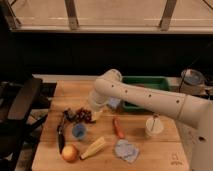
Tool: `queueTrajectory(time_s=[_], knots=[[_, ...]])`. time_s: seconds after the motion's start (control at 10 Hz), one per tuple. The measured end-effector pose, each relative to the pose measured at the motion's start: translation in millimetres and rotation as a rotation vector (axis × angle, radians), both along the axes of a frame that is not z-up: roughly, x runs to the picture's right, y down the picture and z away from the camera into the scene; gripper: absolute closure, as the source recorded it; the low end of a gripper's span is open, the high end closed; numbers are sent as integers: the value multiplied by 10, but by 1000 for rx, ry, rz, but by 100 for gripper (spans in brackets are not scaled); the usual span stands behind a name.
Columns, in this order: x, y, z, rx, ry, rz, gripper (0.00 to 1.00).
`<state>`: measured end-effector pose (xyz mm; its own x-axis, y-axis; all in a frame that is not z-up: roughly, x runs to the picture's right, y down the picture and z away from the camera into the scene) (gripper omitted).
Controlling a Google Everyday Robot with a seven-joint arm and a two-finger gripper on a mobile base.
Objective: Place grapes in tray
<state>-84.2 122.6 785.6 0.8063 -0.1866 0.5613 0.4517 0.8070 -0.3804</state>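
Observation:
The dark red-purple grapes (83, 115) lie on the wooden table (165, 150), left of centre. My gripper (93, 113) is at the end of the white arm, still well above the table, over the right side of the grapes, not touching them. The green tray (150, 85) stands at the back of the table, right of centre, partly hidden by the arm.
A black-handled tool (61, 133), a small blue cup (78, 131), an orange-yellow round fruit (69, 153), a corn cob (94, 148), a carrot (118, 128), a blue cloth (126, 149) and a white cup (154, 126) lie on the table. A black chair (20, 100) stands at left.

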Motion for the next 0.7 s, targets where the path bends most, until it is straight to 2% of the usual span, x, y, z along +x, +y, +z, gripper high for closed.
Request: queueTrajectory(time_s=[0.1,0.3,0.5,0.7], knots=[[-133,38,206,-16,-20,-11,35],[-275,68,435,-45,-43,-10,35],[-341,133,541,-77,-53,-1,35],[-360,284,660,-119,-55,4,36]])
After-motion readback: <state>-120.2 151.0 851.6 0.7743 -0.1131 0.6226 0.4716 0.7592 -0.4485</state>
